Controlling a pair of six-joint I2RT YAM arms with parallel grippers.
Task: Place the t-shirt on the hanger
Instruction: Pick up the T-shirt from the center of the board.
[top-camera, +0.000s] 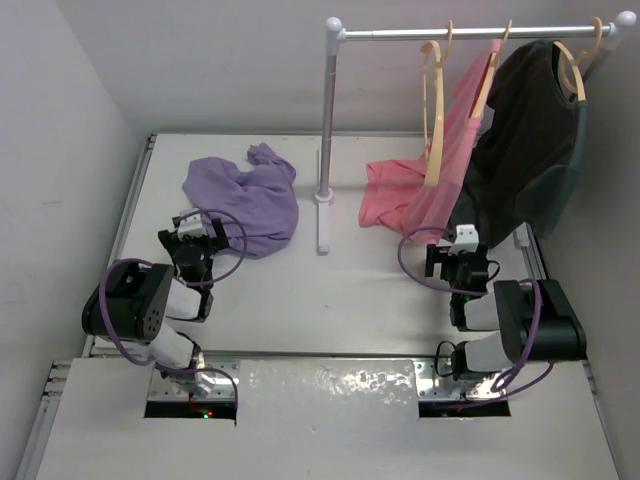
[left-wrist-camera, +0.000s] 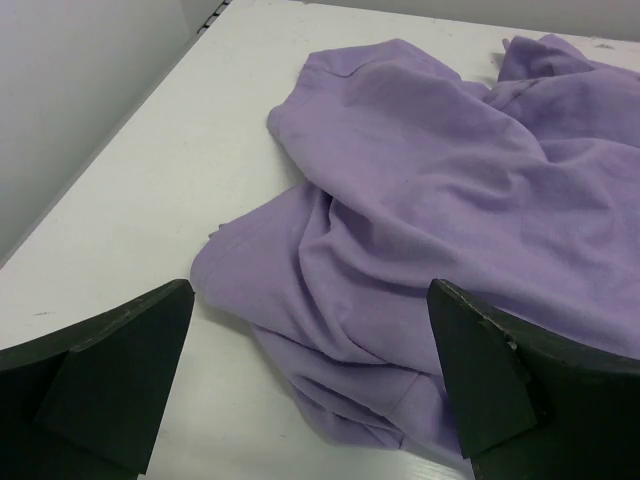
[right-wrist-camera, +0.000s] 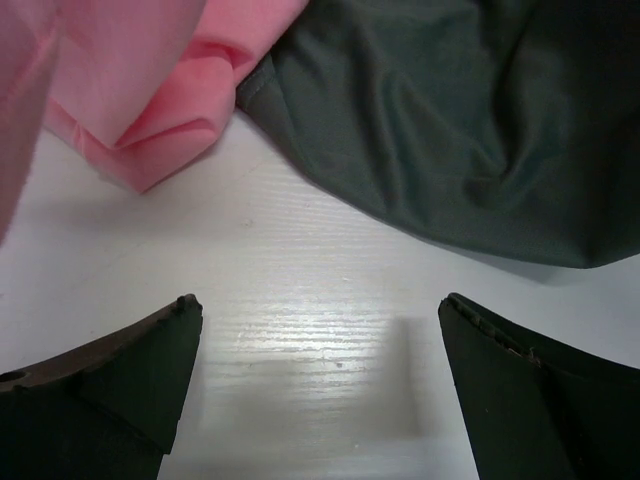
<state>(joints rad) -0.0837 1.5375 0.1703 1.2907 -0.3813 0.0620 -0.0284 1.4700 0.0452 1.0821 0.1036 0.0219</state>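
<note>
The lavender t-shirt (top-camera: 243, 200) lies crumpled on the white table at the back left. My left gripper (top-camera: 193, 232) is open and empty, low at the shirt's near-left edge. In the left wrist view the t-shirt (left-wrist-camera: 430, 190) fills the space ahead, and its near folds lie between the spread fingers of the gripper (left-wrist-camera: 310, 370). The bare tan wooden hanger (top-camera: 439, 110) hangs from the rail at the back right. My right gripper (top-camera: 455, 250) is open and empty over bare table (right-wrist-camera: 320, 360), just short of the hanging garments.
A white rack with an upright pole (top-camera: 326, 130) and a metal rail (top-camera: 470, 32) stands mid-table. A pink garment (top-camera: 440, 185) (right-wrist-camera: 150, 90) and a dark shirt (top-camera: 525, 150) (right-wrist-camera: 450, 120) hang on like hangers, their hems on the table. A wall runs along the left.
</note>
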